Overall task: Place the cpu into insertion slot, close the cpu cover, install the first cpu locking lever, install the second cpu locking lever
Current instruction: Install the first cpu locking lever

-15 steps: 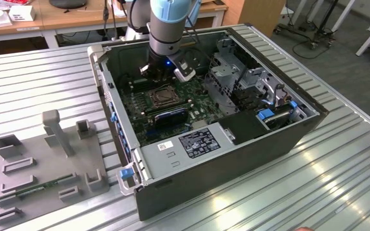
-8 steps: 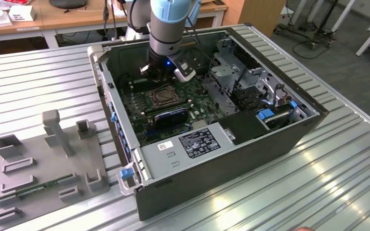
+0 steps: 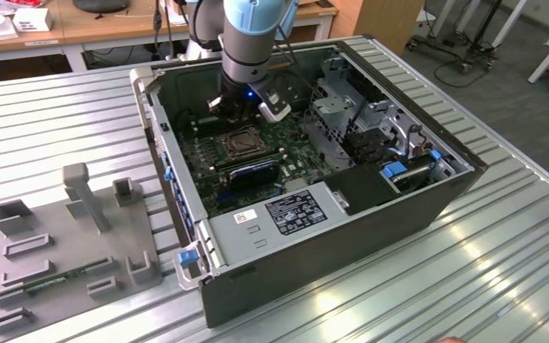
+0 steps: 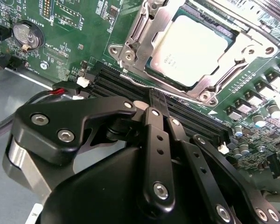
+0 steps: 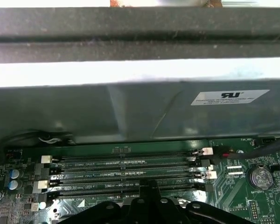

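Jaws pressed together, holding nothing, over four memory slots [image 5: 126, 170] — one cpu [image 4: 191, 49] seated in one insertion slot [image 4: 127, 50].

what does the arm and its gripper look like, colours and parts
The arm is a grey tube with a light blue joint cap and a small blue light near the wrist. The gripper is black: flat linkage bars pinned with silver screws, on a rounded black body with a silver ring at its base.

Exterior view is brightly, evenly lit; glare streaks the metal table [image 3: 351, 300] at five o'clock. Computer case [image 3: 370, 229] interior lies shadowed. Second wrist view: glare whitens the cpu [image 4: 193, 46].
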### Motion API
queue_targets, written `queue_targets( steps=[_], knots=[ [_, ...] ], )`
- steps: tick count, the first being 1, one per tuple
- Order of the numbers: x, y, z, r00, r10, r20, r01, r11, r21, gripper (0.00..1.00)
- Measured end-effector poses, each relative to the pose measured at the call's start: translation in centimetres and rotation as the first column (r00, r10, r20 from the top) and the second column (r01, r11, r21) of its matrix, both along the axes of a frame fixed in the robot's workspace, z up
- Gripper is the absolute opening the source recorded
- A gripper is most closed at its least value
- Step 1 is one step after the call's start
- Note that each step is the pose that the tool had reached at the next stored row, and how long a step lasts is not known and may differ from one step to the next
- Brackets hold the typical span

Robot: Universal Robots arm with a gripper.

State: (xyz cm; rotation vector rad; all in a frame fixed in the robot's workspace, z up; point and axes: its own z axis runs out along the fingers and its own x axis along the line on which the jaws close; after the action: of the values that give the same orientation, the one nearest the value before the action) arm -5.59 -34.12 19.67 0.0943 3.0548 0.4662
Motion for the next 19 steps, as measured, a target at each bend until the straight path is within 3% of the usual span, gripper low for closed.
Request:
queue_targets(
  steps=[13, 17, 19],
  knots=[
    [0.0, -0.19, 0.01, 1.0, 0.0, -0.0001, 0.0, 1.0, 0.0006, 0.11],
    [0.0, -0.2, 0.09, 1.0, 0.0, 0.0, 0.0, 0.9999, 0.0125, 0.11],
    [0.0, -0.19, 0.09, 1.0, 0.002, -0.0001, -0.002, 0.9999, 0.0131, 0.11]
  ],
)
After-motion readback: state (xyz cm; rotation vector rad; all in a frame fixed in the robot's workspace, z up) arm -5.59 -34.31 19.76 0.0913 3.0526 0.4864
